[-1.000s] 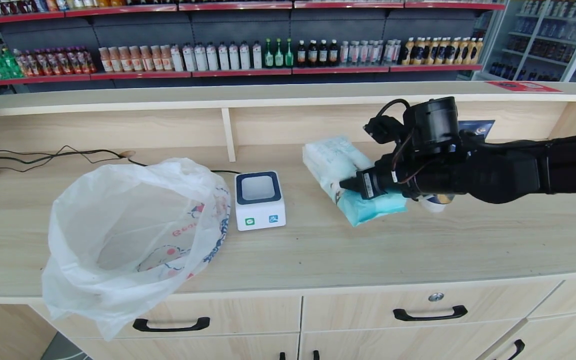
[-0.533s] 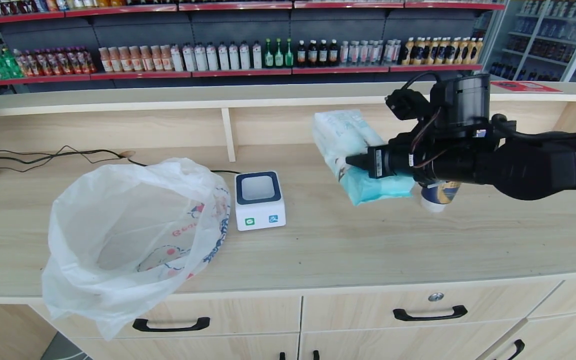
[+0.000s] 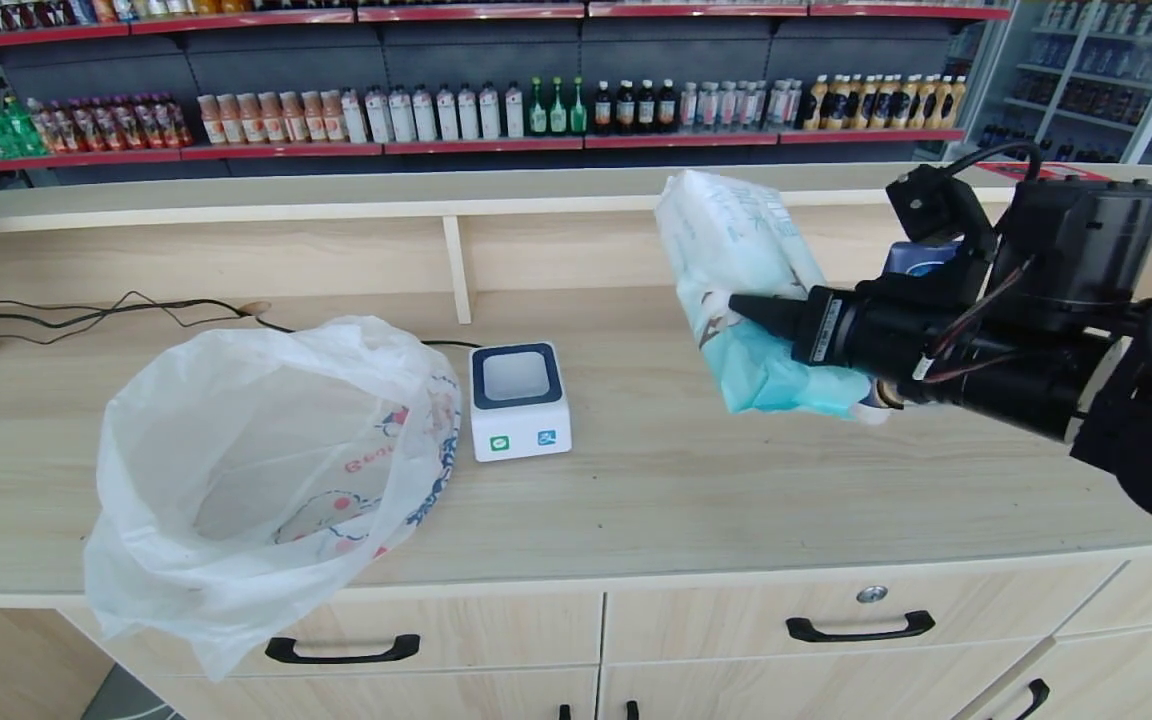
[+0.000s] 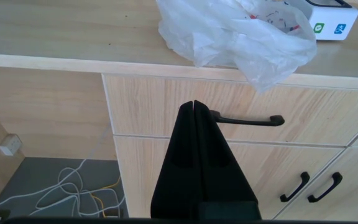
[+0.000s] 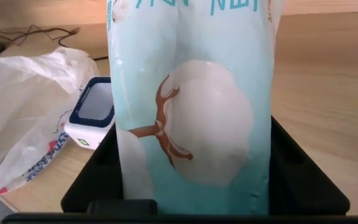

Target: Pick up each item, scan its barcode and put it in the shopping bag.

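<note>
Right claw pinches the tissue pack with teal lettering; left claw pressed together.

Everything is lit brightly and evenly. Only soft shadows are cast on the worktop. Its long edges are bent slightly near the head view's sides.

A long, light wooden counter runs across the scene, with a raised back ledge and a thin upright wooden divider beneath it. Thin black cables trail over the counter's far left. A flat red sheet lies on the ledge at the right. The drawer fronts below carry curved black handles and a small round silver lock. Behind, dark shelves with red edges hold a row of assorted drink bottles, beside a glass-door cooler. Loose white cables lie on the grey floor.
</note>
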You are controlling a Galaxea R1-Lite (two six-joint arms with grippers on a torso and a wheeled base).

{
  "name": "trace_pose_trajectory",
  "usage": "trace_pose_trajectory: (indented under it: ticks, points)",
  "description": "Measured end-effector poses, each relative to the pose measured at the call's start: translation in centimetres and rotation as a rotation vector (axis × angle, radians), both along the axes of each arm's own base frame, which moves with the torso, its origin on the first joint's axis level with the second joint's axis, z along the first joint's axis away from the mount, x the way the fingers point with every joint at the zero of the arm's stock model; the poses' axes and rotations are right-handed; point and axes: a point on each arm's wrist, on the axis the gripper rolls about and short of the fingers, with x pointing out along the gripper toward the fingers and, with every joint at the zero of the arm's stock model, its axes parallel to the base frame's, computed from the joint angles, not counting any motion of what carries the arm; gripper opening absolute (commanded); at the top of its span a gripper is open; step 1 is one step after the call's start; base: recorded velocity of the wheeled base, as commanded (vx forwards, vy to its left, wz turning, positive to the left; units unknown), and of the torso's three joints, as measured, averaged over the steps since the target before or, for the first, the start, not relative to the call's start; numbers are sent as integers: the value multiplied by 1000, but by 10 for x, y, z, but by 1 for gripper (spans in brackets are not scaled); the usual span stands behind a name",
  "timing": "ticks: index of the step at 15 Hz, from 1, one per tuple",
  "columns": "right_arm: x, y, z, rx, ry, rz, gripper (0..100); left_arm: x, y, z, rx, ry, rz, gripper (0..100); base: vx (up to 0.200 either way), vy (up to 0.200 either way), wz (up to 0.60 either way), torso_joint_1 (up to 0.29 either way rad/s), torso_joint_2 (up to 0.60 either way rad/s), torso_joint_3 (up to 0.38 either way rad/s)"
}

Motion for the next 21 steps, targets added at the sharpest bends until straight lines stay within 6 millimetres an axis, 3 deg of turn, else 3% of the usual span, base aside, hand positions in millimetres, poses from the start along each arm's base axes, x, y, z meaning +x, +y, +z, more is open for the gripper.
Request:
trace_pose_trajectory:
  ticks: [3,8,10,16,21]
  points:
    - [-38,-6,-7,68,-111,66,0,0,0,0,0,0,0,0,0,0,0,0,0,0]
    - [-120,12,-26,89,-199,277,0,0,0,0,0,0,0,0,0,0,0,0,0,0]
    - [-143,16,-29,57,-229,324,0,0,0,0,0,0,0,0,0,0,0,0,0,0]
    - [-163,24,-22,119,-224,359,0,0,0,0,0,0,0,0,0,0,0,0,0,0]
    - [-169,25,-28,429,82,388,0,0,0,0,0,0,0,0,0,0,0,0,0,0]
